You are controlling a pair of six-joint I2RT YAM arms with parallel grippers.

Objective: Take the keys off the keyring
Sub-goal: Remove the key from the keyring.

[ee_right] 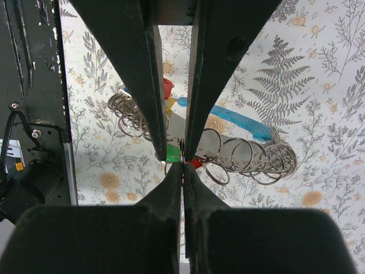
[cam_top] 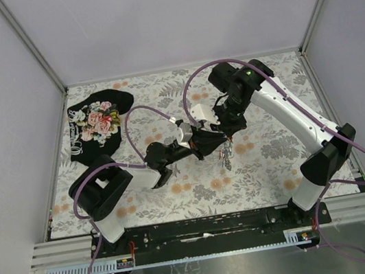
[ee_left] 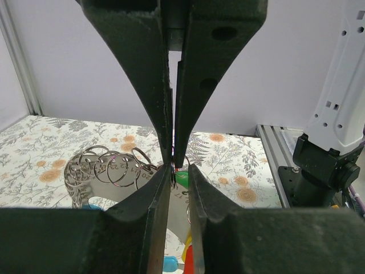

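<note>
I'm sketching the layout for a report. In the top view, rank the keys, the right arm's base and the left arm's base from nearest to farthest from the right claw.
Measured from the right claw:
1. the keys, hanging right at it, mid-table.
2. the right arm's base, at the table's near right edge.
3. the left arm's base, at the near left edge.
</note>
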